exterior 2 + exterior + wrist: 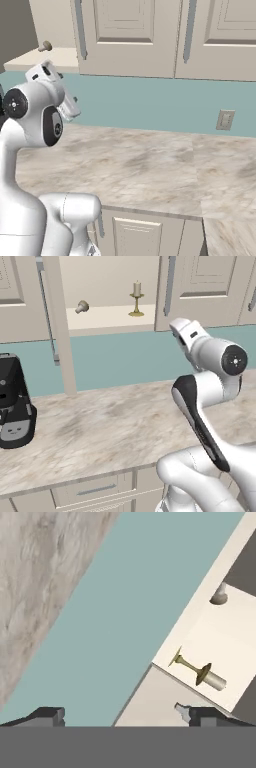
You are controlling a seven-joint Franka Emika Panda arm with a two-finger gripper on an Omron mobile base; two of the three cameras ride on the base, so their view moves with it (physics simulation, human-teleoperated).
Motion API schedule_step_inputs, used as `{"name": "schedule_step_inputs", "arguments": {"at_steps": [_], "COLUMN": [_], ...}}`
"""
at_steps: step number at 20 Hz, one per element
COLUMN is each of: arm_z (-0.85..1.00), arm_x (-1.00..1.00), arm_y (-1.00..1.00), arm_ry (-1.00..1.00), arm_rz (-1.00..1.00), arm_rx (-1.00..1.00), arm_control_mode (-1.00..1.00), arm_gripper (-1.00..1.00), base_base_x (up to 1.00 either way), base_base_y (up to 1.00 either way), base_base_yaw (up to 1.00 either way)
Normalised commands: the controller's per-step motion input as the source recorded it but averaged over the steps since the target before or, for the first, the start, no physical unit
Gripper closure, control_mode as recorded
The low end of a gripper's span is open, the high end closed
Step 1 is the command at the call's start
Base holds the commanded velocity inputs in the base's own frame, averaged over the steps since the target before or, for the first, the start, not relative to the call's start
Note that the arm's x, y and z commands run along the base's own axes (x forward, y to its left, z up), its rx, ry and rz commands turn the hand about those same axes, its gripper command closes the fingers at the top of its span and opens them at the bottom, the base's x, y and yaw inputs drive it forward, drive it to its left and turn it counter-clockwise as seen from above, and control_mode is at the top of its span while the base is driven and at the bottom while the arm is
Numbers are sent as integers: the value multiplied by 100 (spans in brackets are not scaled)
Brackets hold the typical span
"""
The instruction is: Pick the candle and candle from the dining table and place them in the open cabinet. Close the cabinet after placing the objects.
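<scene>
Since both candles must end up in the cabinet [100,316], one candle [136,298] already stands upright on its pale shelf, and the other one [82,306] seems to lie on its side near it. The gripper [120,714] has its jaws spread wide and holds nothing. That second candle is small and hard to make out. The cabinet door [59,326] is open.

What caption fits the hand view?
Open pincer empty, facing the open cabinet with two candles on its shelf.

cabinet shelf [107,317], two candles [136,299]
</scene>
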Motion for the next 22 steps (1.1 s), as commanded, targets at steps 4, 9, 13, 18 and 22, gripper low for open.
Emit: {"name": "schedule_step_inputs", "arguments": {"at_steps": [4,9,13,18,22], "arm_z": [-19,-31,-18,-15,-5], "arm_x": [0,-3,-6,-7,-6], "arm_y": [16,4,20,46,50], "arm_ry": [9,4,0,-1,-1], "arm_rz": [-15,-4,0,-8,-17], "arm_rx": [-18,-18,-20,-29,-27], "arm_control_mode": [-100,-100,-100,-100,-100], "arm_gripper": [-100,-100,-100,-100,-100], "base_base_x": [0,0,0,0,0], "base_base_y": [0,0,0,0,0], "base_base_yaw": [0,0,0,0,0]}}
